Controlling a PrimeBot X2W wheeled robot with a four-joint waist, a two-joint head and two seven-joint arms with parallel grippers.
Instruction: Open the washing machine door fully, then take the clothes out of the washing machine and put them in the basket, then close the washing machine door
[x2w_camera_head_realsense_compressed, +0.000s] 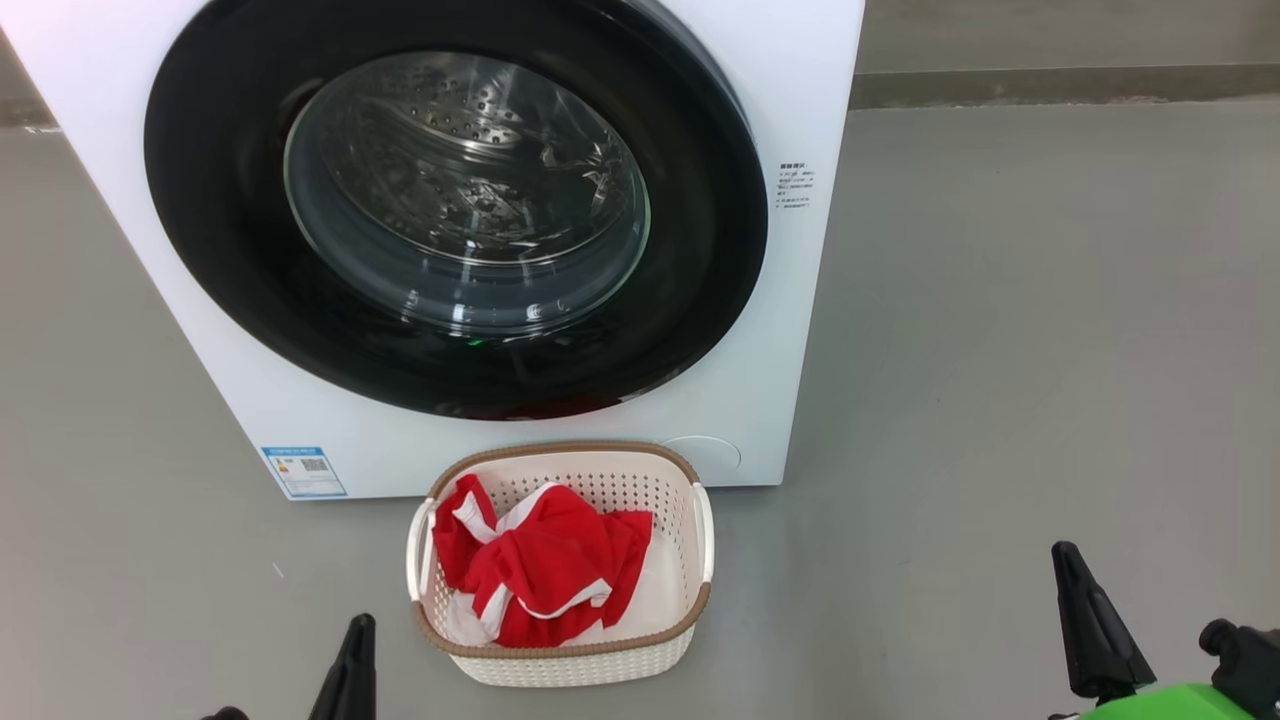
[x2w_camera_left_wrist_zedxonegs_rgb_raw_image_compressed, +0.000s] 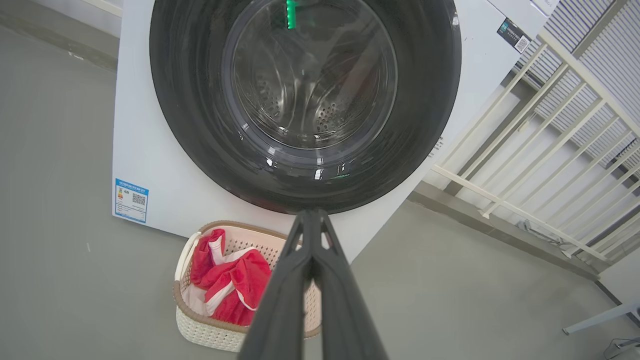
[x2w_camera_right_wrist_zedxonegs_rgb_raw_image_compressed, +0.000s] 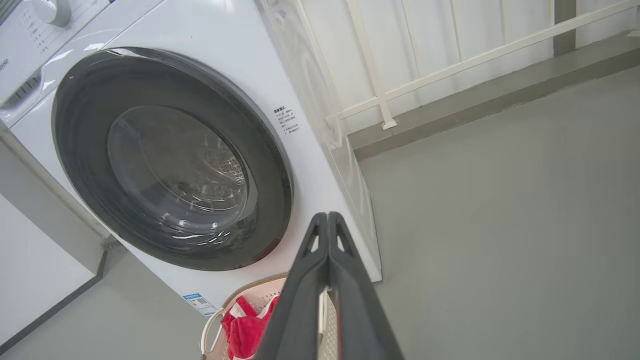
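The large round glossy black door with its clear glass window lies shut against the big white boxy washing machine. In the head view, at 6 o'clock from the door, the small cream-white perforated plastic basket stands on the grey floor, just beside the machine's front. The soft red garments with white trim lie heaped inside it. The left gripper, at 8 o'clock from the basket, and the right gripper, at 3 o'clock, both have fingers pressed together, holding nothing.

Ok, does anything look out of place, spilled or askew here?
Nothing stands out: the washing machine door looks shut, and the clothes lie heaped inside the basket, with none on the floor.
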